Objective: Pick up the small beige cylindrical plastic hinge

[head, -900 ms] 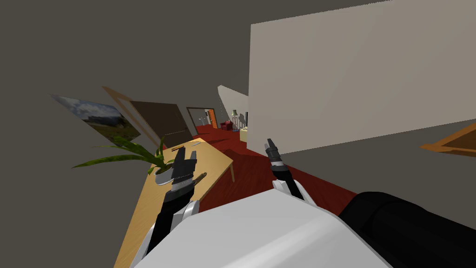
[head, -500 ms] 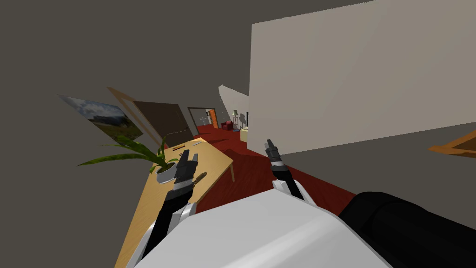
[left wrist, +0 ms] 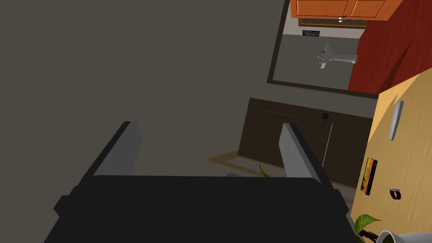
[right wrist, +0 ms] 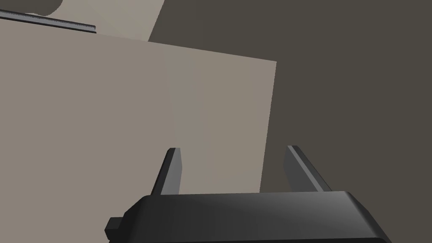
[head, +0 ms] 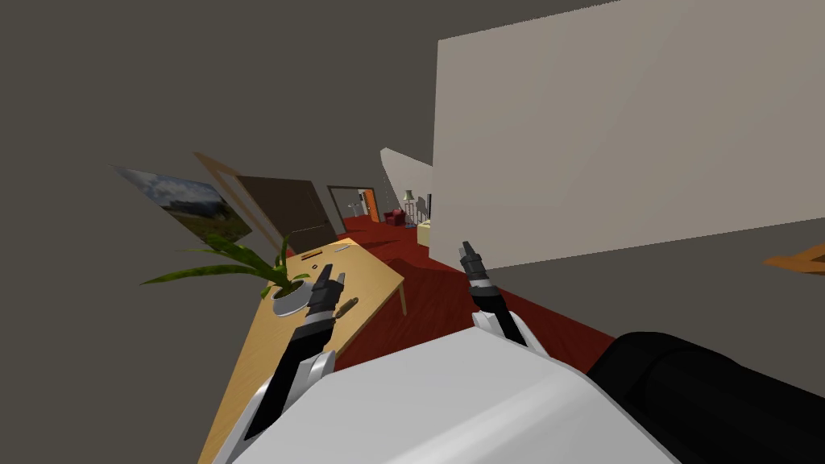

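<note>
While the left gripper (head: 333, 276) hangs above the table (head: 372, 280) with its fingers (left wrist: 295, 147) spread wide and nothing between them, the hinge (left wrist: 395, 194) lies outside their gap, on the tabletop beyond the finger nearer the table. It is a small stubby brownish cylinder. It sits apart from the fingers, close to the table's floor-side edge. A grey bar (left wrist: 395, 120) lies farther along the top, near the table's far edge. The plant (head: 234, 266) spreads its leaves just beside the gripper on the wall side. Ahead of the fingers stand a grey wall (left wrist: 126, 63) and a dark door (left wrist: 303, 135). Past the table's edge, red floor (head: 435, 298) lies open up to a pale wall (head: 612, 129). The right gripper (head: 466, 246) is raised over that floor, well apart from the table, its fingers (right wrist: 172, 168) parted and empty.
</note>
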Robot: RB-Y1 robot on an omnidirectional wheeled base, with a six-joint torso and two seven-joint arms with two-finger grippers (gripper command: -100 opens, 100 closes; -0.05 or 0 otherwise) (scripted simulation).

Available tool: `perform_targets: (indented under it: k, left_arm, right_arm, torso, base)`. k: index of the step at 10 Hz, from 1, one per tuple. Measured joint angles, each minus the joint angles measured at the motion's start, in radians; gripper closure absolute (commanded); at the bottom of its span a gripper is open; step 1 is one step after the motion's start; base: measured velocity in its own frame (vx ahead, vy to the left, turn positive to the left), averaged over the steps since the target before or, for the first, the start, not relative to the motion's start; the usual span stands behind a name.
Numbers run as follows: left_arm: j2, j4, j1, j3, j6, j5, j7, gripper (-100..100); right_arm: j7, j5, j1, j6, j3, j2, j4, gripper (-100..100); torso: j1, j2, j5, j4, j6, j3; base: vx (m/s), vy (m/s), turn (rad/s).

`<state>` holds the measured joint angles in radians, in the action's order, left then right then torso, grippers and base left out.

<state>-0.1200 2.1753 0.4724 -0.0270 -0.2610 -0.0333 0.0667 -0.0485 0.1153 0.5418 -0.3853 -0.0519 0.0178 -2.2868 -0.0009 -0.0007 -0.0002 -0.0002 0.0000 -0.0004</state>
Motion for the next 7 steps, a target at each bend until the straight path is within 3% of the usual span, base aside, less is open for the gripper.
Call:
perform_targets:
  k: [1,2,4,7]
  left_arm:
    - [-0.023,-0.042,-0.009,-0.024,0.015,-0.022,0.021,-100]
    - [-0.025,-0.05,-0.019,-0.03,0.039,-0.028,0.03,-100]
    - [-0.034,-0.119,-0.055,-0.051,0.095,-0.051,0.05,-100]
    - [-0.065,-0.164,-0.061,-0.085,0.164,-0.086,0.088,-100]
  right_arm:
    - [0.0,0.0,0.0,0.0,0.0,0.0,0.0,0]
    - [0.0,0.0,0.0,0.0,0.0,0.0,0.0,0]
    - [0.0,0.0,0.0,0.0,0.0,0.0,0.0,0]
    - [0.0,0.0,0.0,0.0,0.0,0.0,0.0,0]
  torso:
    - [0.0,0.0,0.0,0.0,0.0,0.0]
    - [0.0,0.0,0.0,0.0,0.0,0.0]
    - [0.0,0.0,0.0,0.0,0.0,0.0]
    - [0.0,0.0,0.0,0.0,0.0,0.0]
  base:
    - [0.006,-0.019,0.011]
    - [0.006,-0.015,0.011]
    - [0.01,-0.023,0.011]
    - [0.008,-0.016,0.006]
